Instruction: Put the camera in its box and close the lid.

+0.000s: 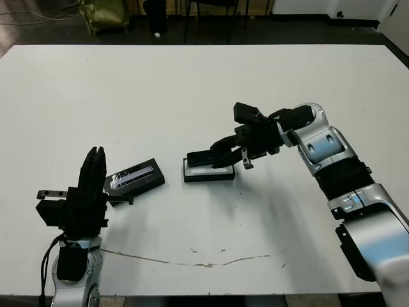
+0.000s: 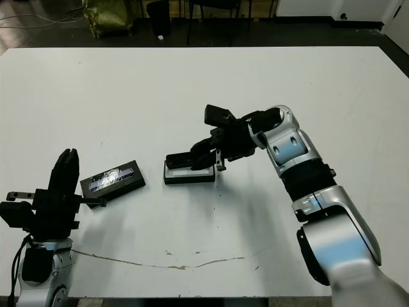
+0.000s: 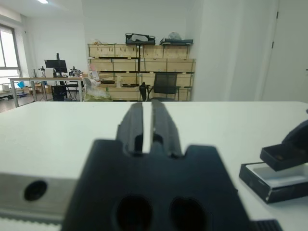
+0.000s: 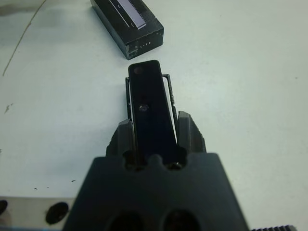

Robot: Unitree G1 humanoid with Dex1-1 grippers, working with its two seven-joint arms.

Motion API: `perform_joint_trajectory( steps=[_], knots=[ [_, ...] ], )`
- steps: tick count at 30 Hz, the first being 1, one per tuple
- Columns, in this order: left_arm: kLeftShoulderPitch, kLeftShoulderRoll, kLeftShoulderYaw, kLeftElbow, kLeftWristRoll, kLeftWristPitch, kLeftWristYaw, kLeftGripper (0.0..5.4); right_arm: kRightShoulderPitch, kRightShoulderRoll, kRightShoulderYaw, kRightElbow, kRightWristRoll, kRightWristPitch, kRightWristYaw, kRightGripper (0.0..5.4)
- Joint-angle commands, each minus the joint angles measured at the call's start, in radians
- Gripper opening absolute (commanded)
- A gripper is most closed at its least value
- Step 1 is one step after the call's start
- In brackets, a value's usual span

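My right gripper (image 1: 222, 152) is shut on the camera (image 1: 206, 157), a slim black bar, and holds it lengthwise just over the box (image 1: 209, 173), a shallow black tray with a white lining. In the right wrist view the camera (image 4: 151, 108) juts out between the fingers (image 4: 191, 132) and hides most of the box. The lid (image 1: 135, 177), a black panel with a silvery stripe, lies flat to the left of the box. My left gripper (image 1: 96, 165) points forward, nearly level, and is shut just left of the lid, holding nothing.
Bare white table (image 1: 204, 89) stretches beyond the box and lid. A thin crack or line (image 1: 211, 262) runs across the near part. Chairs and bags stand on the dark floor past the far edge.
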Motion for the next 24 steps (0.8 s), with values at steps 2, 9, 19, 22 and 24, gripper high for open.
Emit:
perform_joint_trajectory(
  steps=[2,9,19,22,24],
  knots=[
    [0.018,-0.001,-0.001,0.008,0.006,0.008,0.001,0.00,0.023,-0.015,0.027,-0.045,-0.013,0.052,-0.015,0.37],
    [0.023,-0.005,-0.004,0.002,0.010,0.013,0.008,0.00,0.026,-0.023,0.052,-0.071,-0.023,0.062,-0.026,0.37],
    [0.025,-0.004,-0.007,0.003,-0.013,0.015,-0.005,0.00,0.022,-0.029,0.062,-0.069,-0.036,0.079,-0.051,0.37],
    [0.026,-0.004,-0.010,0.002,-0.010,0.015,-0.004,0.00,0.020,-0.028,0.061,-0.060,-0.035,0.072,-0.055,0.37],
    [0.024,-0.002,-0.010,0.006,-0.005,0.009,-0.003,0.00,0.019,-0.028,0.061,-0.053,-0.036,0.060,-0.058,0.37]
  ],
)
